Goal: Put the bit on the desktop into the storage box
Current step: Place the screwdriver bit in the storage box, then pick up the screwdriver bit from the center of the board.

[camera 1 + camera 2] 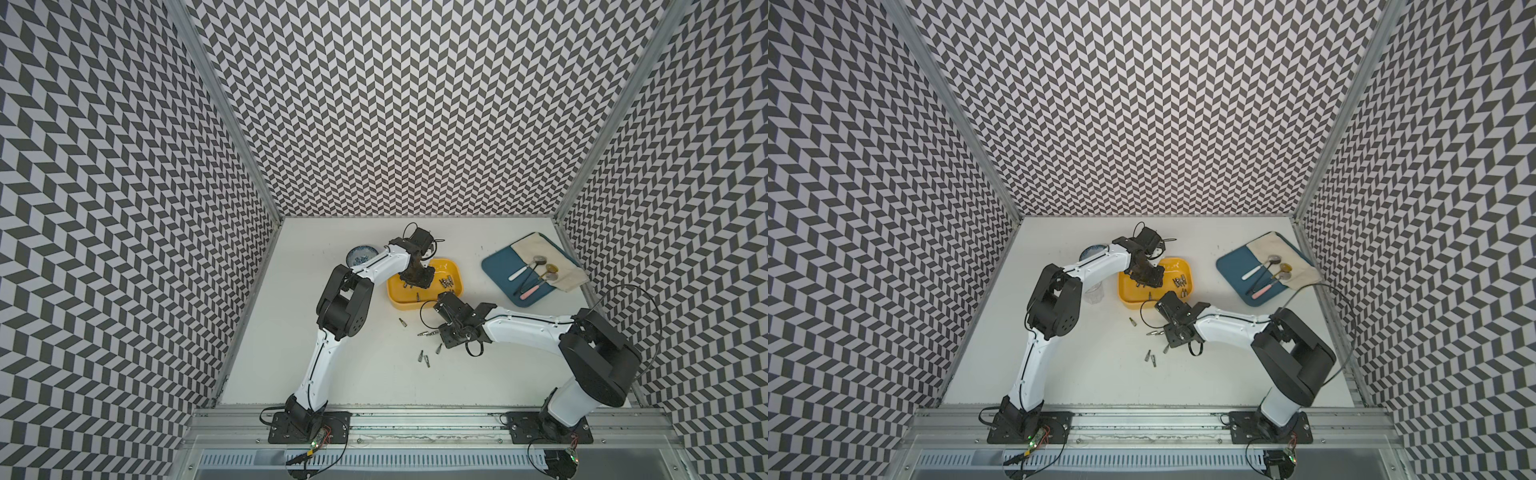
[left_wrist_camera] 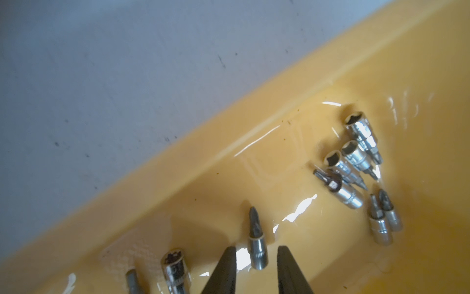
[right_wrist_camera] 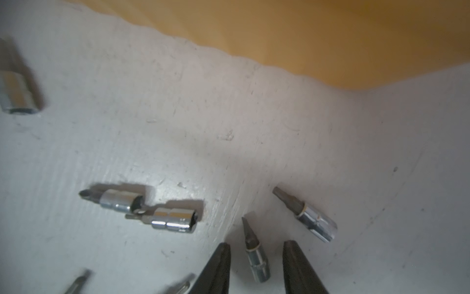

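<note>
Right gripper (image 3: pixel 256 243) narrowly open, straddling flat-tip bit (image 3: pixel 255 257): centre on its chrome end before closing. Left gripper (image 2: pixel 256 248) slightly open, empty, inside storage box (image 1: pixel 401 299), mid-frame in a top view.

Counted inside one yellow box (image 2: pixel 254 127): ten metal bits (image 2: pixel 257 244). Loose on the table (image 3: pixel 229 127) just beside the box: seven more, two of them blurred. Farther from the box: one blue tray (image 1: pixel 498 266), one cloth (image 1: pixel 569 274), three spoons (image 1: pixel 539 260), one bowl (image 1: pixel 360 255), one clear cup (image 1: pixel 1094 293).
</note>
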